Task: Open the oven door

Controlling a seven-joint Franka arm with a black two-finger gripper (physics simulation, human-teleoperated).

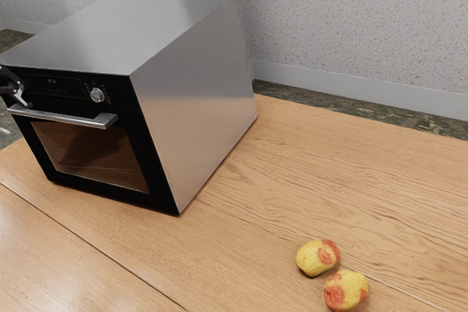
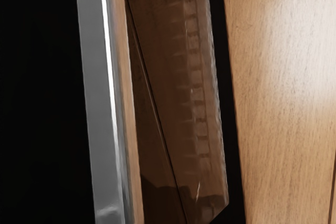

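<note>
The oven point(image 1: 201, 85) stands on the table point(image 1: 322, 173) at the exterior view's left, its door point(image 1: 91, 157) closed. The gripper point(image 1: 20, 93) is near the handle's point(image 1: 66, 117) left end there; I cannot tell whether it is spread or pressed together. Two fruits point(image 1: 317, 257) lie near, at that view's right.

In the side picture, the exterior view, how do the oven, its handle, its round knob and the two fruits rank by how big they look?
1. Oven
2. Handle
3. Two fruits, too alike to rank
4. Round knob
</note>
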